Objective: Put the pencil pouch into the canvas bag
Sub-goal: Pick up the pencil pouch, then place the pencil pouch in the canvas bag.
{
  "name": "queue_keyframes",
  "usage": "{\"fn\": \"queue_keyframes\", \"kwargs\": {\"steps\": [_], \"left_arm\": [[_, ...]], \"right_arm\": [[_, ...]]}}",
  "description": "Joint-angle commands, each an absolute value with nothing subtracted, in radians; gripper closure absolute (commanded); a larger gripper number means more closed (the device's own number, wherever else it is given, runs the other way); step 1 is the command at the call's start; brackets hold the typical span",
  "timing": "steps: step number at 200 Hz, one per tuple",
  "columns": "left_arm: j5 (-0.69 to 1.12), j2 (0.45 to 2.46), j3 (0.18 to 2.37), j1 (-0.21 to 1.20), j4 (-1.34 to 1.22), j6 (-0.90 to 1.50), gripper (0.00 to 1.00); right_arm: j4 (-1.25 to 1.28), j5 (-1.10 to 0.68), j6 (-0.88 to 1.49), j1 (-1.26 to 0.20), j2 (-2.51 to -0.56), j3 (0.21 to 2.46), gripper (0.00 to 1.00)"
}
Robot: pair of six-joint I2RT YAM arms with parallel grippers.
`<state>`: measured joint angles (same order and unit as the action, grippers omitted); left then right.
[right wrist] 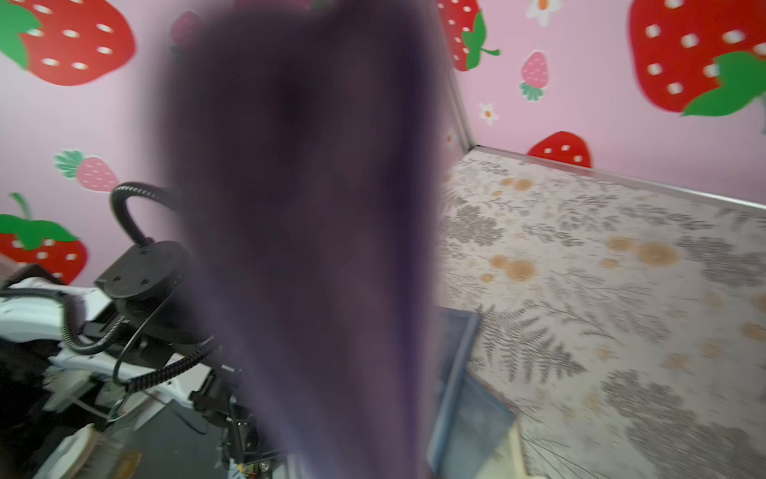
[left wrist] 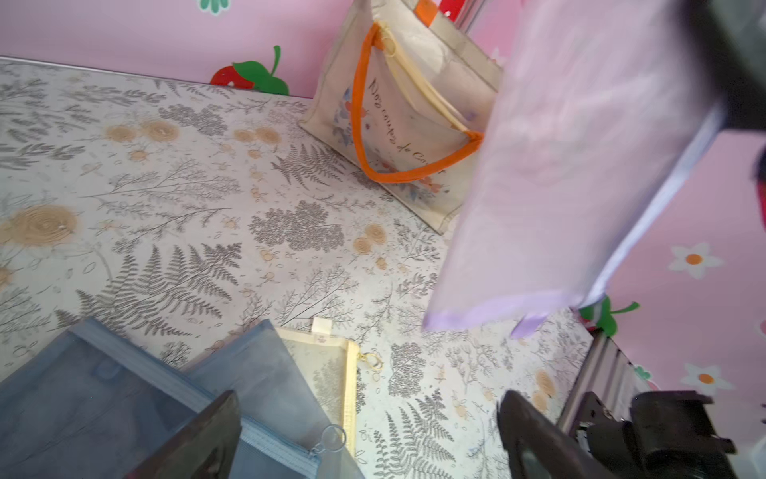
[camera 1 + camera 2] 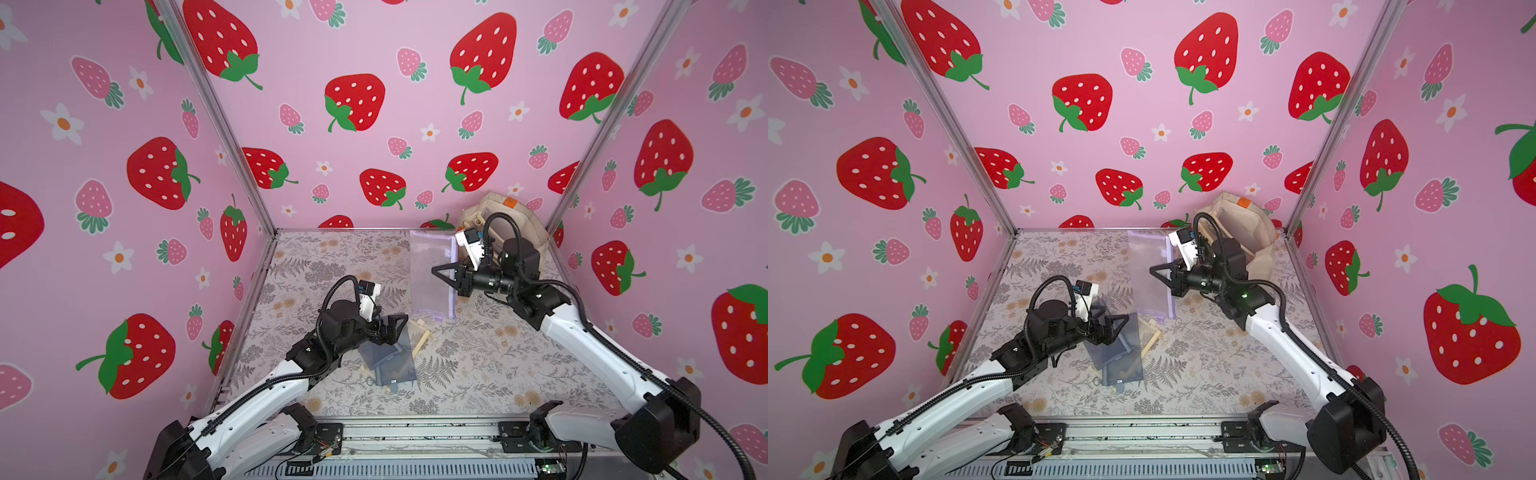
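Note:
The pencil pouch (image 3: 428, 266) (image 3: 1146, 266) is a see-through lilac mesh pouch hanging in the air, with my right gripper (image 3: 435, 271) (image 3: 1153, 270) shut on its zipper edge. In the right wrist view the pouch (image 1: 306, 232) is a dark purple blur across the lens, and it also shows in the left wrist view (image 2: 559, 166). The canvas bag (image 3: 494, 203) (image 3: 1246, 224) (image 2: 414, 124) stands upright in the back right corner, behind my right arm, with orange handles. My left gripper (image 3: 400, 328) (image 3: 1121, 326) (image 2: 364, 439) is open and empty, well above other pouches.
A pile of blue-grey mesh pouches (image 3: 390, 361) (image 3: 1121, 357) (image 2: 103, 394) lies mid-table under my left gripper, with a yellow-edged pouch (image 3: 419, 332) (image 2: 331, 365) beside them. Pink strawberry walls close in the back and both sides.

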<state>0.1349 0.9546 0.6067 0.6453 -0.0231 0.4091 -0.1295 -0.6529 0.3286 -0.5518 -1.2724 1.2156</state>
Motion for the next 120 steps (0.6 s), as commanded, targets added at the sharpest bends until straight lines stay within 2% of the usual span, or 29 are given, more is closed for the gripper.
{"fn": "queue_keyframes", "kwargs": {"steps": [1,22,58,94,120], "left_arm": [[0.088,0.967,0.599,0.638,0.036,0.428,0.01],[0.116,0.954,0.554,0.637,-0.005,0.439,0.01],[0.183,0.951,0.498,0.627,-0.085,0.452,0.01],[0.22,0.966,0.471,0.618,-0.142,0.456,0.01],[0.244,0.968,0.46,0.598,-0.166,0.459,0.01]], "right_arm": [[-0.615,-0.341,0.018,-0.524,-1.342,1.453,1.0],[-0.844,-0.052,-0.105,-0.505,-1.465,1.717,1.0],[-0.983,0.284,-0.268,-0.467,-1.668,2.063,1.0],[-0.955,0.449,-0.488,-0.451,-1.813,2.18,1.0],[-0.924,0.393,-0.529,-0.413,-1.862,2.173,1.0]]}}
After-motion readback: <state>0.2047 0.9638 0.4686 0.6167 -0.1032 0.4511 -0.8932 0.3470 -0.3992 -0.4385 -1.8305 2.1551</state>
